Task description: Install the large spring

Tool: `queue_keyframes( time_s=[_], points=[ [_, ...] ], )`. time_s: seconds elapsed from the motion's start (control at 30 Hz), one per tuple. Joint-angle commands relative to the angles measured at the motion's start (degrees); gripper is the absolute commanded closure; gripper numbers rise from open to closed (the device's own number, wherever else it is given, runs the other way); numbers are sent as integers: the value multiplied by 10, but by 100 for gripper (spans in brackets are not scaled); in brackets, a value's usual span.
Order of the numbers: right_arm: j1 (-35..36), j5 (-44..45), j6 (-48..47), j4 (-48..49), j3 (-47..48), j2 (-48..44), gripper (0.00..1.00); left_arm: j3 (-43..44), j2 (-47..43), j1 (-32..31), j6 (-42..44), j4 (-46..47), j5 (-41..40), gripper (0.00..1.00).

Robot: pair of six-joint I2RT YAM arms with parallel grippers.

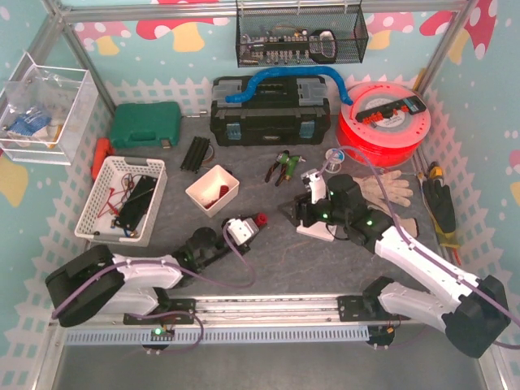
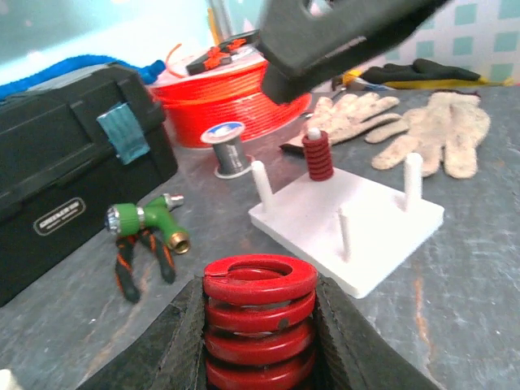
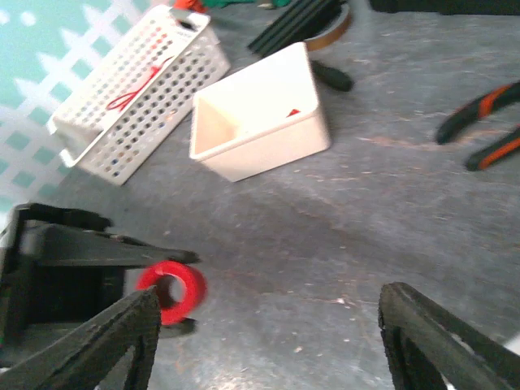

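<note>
L claw is clamped on the 1 large spring. Both fingers press its red coils, and the end ring faces the wrist cam. The spring is held near the white peg base but apart from it, on the side toward the white bin.

The base lies flat on the counter w/ 4 pegs. 3 are bare, and 1 at the far corner carries 1 small spring, also red.

R claw is spread wide w/ nothing between its 2 fingers. In the top view it hangs over the base.

Elsewhere I count:
- 2 pale gloves just past the base
- 1 pr pliers
- 1 black toolbox
- 1 orange spool
- 1 wire reel
- 1 white basket beside the bin
</note>
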Motion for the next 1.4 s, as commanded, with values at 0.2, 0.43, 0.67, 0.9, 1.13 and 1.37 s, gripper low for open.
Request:
queue_keyframes(
  time_s=[0.2,0.43,0.67,0.9,1.13,1.37],
  points=[
    [68,-76,0,11,31,37,32,-6,40,-30,34,131,24,89],
    [81,-73,-10,5,37,58,38,-6,35,-42,42,124,25,89],
    [93,-76,-7,16,47,93,42,-2,33,-55,58,112,24,89],
    [101,-97,-15,18,47,124,48,-5,23,-57,56,111,21,90],
    [101,-106,-14,9,44,124,51,-13,16,-57,52,134,4,90],
    [101,-117,-40,-13,51,152,45,-15,9,-58,52,134,-9,90]
  ],
)
